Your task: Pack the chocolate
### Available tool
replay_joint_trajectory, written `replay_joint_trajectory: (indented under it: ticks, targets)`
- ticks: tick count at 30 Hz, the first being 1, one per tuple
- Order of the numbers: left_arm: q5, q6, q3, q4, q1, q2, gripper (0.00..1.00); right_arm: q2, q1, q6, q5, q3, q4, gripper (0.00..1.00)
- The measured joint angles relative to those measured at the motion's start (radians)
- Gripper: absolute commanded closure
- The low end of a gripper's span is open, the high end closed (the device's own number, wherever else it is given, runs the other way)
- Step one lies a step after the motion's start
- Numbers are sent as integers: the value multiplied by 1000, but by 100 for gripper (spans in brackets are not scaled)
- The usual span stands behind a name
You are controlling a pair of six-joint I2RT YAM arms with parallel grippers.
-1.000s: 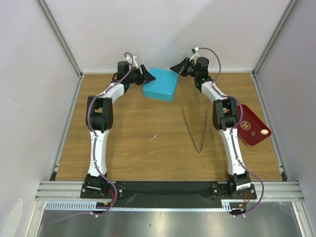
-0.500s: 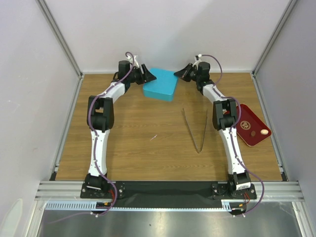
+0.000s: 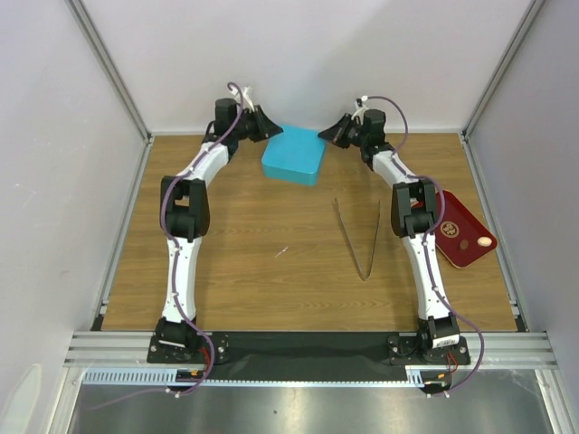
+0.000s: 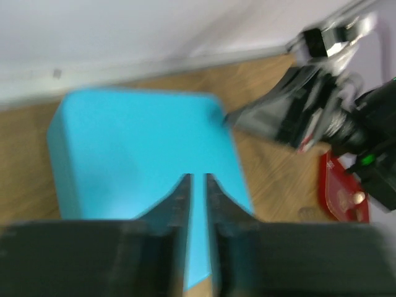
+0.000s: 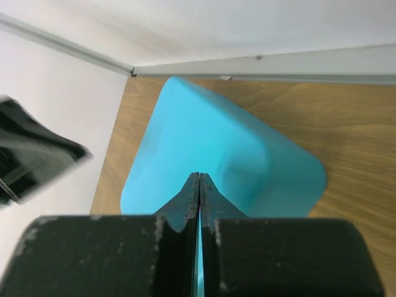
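A closed teal box [image 3: 294, 155] lies at the back of the table, also in the left wrist view [image 4: 136, 148] and the right wrist view [image 5: 229, 148]. My left gripper [image 3: 270, 130] hovers at the box's left back corner; its jaws [image 4: 198, 180] stand nearly together with nothing between them. My right gripper [image 3: 331, 133] is shut and empty at the box's right back corner, its tips [image 5: 199, 177] over the lid. One pale chocolate [image 3: 486, 241] rests on a red tray [image 3: 457, 217] at the far right, and shows small in the left wrist view [image 4: 357, 198].
Long metal tweezers [image 3: 362, 240] lie on the wood right of centre, tips away from me. The back wall runs just behind the box and both grippers. The red tray sits against the right frame rail [image 3: 493, 208].
The left gripper's jaws have closed, and it has risen a little. The right gripper has come down slightly toward the box's corner.
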Motion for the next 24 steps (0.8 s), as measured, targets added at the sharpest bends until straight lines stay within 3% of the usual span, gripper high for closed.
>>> replay_joint_trajectory:
  ticks: [1,2,9,17,24]
  targets:
    - [0,3,25,0,0,0,98,-4,6,-6,-4,-6,-1,100]
    - [-1,6,52,4,0,0,100,-9,12,-10,-7,-18,0,100]
    - [-34,10,225,17,0,71,100,-18,44,-11,-24,-74,35,100]
    - [-85,13,220,-57,2,216,100,-18,50,-21,-25,-74,34,100]
    - [-107,20,220,-97,5,196,100,-45,48,-53,-25,-90,-13,100]
